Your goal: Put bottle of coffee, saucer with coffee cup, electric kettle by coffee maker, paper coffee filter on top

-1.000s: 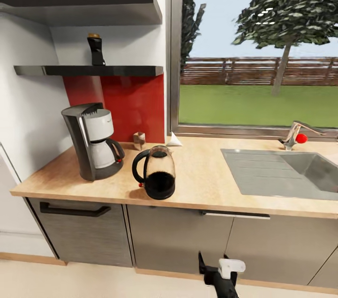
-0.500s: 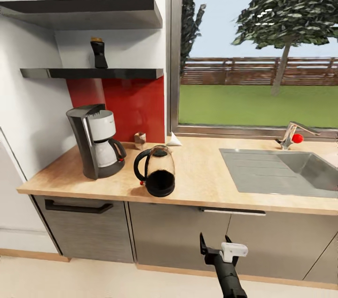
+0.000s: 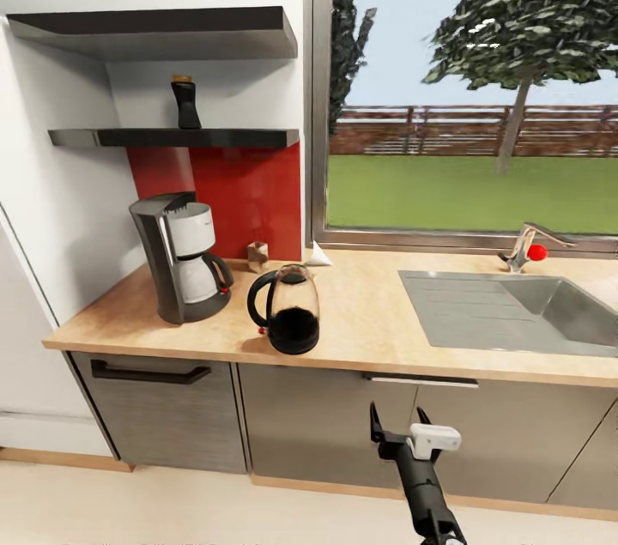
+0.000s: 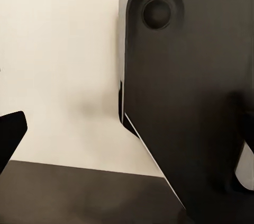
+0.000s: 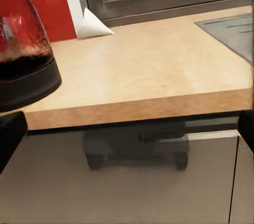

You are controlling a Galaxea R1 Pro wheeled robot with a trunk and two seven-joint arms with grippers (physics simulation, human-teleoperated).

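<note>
Retreating right pincer (image 3: 400, 427), countertop (image 3: 386, 330) receding

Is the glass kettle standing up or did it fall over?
Standing up. The clear glass electric kettle rests on its black base on the wooden countertop, its black handle upright at the side and its lid on top.

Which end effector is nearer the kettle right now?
Right. The right end effector is below the counter edge, in front of the kettle and a little to its right. The left end effector's position relative to the kettle cannot be told.
</note>
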